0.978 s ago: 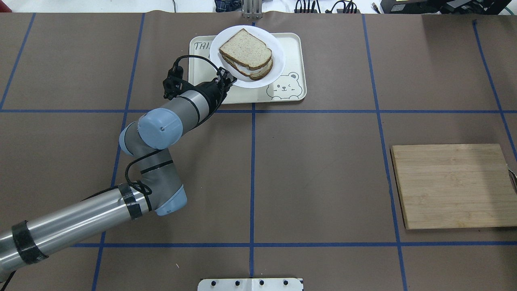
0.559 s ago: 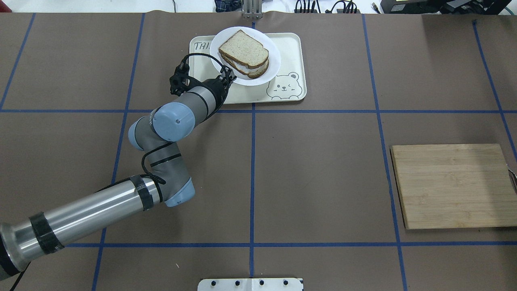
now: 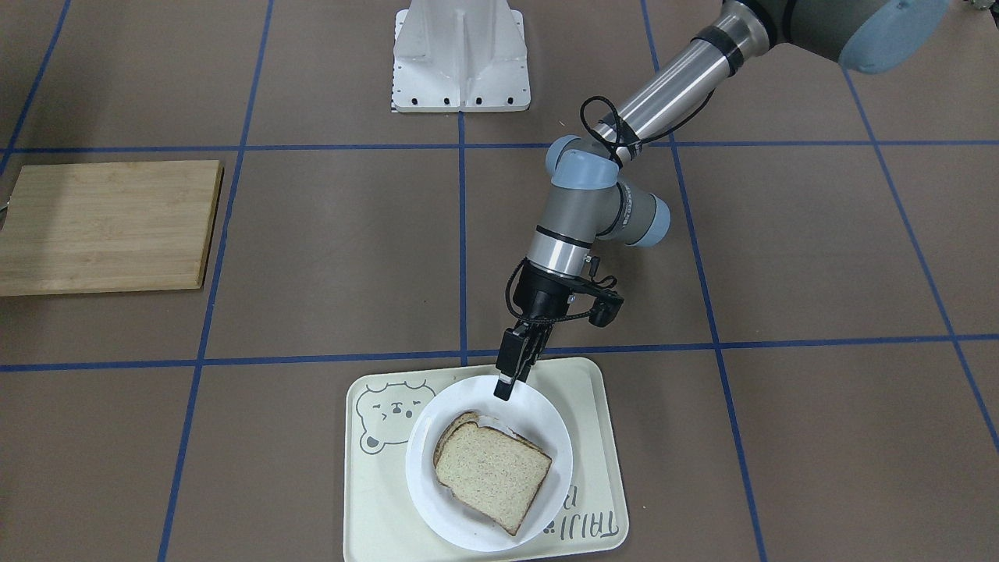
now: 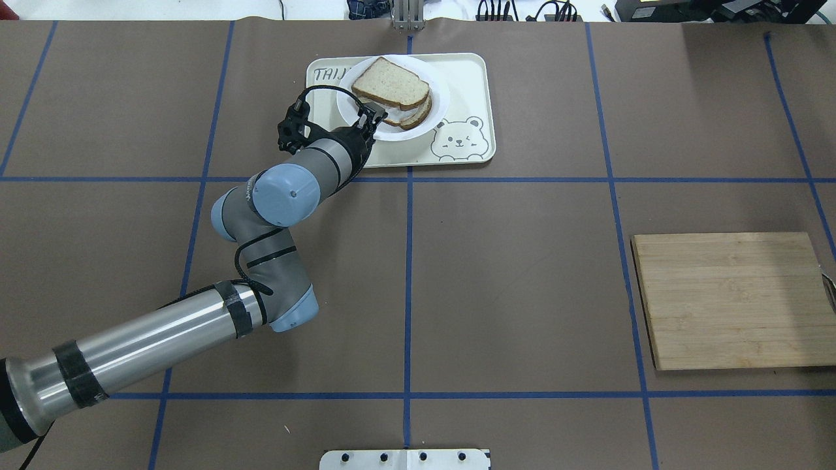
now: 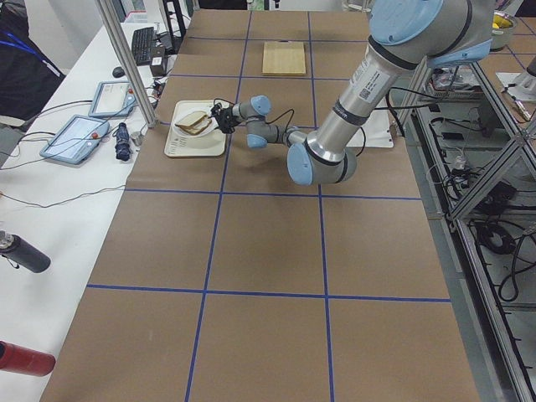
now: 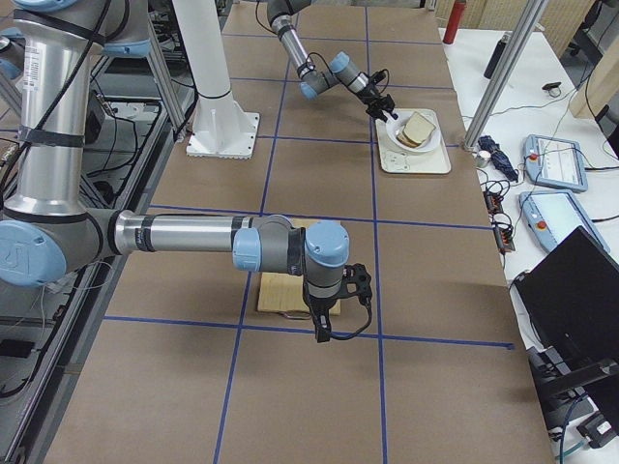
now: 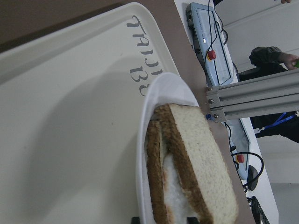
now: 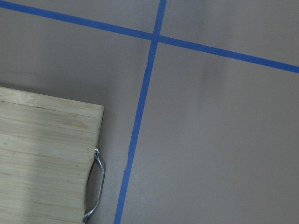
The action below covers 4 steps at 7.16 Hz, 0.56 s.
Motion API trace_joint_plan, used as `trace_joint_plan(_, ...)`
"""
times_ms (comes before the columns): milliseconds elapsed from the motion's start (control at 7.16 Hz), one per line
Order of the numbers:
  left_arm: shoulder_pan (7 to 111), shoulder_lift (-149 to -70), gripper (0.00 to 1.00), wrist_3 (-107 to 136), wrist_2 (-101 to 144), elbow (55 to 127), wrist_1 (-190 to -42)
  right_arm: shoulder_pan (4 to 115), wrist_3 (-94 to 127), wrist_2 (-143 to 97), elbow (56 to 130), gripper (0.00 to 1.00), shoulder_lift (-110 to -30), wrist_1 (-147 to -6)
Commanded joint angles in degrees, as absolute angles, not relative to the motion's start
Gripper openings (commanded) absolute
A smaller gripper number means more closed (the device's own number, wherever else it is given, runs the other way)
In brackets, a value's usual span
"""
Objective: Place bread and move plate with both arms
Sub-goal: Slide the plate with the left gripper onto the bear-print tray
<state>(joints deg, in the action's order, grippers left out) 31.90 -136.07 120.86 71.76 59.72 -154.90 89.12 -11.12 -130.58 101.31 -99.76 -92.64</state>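
The white plate point(image 4: 436, 108) lies over the cream bear tray point(image 4: 467, 78) at the table's far middle. On it the plain bread slice point(image 4: 390, 83) tops a lower slice with egg white showing between them. My left gripper point(image 4: 366, 121) is opening at the plate's near rim, which also shows in the front view point(image 3: 506, 384). The left wrist view shows the plate's rim point(image 7: 148, 107), the bread point(image 7: 201, 158) and the tray point(image 7: 70, 116) close below. My right gripper point(image 6: 324, 324) shows only in the exterior right view, low beside the cutting board; I cannot tell whether it is open or shut.
A wooden cutting board point(image 4: 731, 300) with a metal handle point(image 8: 96, 186) lies at the right. The white pedestal point(image 3: 460, 55) stands at the robot's side. Blue tape lines cross the brown table cover.
The plate with the bread has come down and slightly left towards the tray, and my left gripper has begun to open. The left arm has stretched forward a little.
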Motion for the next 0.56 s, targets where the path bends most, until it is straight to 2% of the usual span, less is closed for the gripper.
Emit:
trace_joint_plan(0,31.8,-132.9,0.98,114.7,72.7,66.7,-154.9,89.1,-11.2,-130.5,101.3,1.0,-99.8,-92.6)
trace_joint_plan(279,31.8,-127.7,0.98,111.9,82.1,73.7,-154.1,89.1,-11.2,-130.5,101.2,1.0,-99.9,-92.6)
trace_joint_plan(419,31.9,-126.7,0.98,108.4,83.3,77.6,-148.5,89.1,-11.2,-130.5,101.2,1.0,-100.0,-92.6)
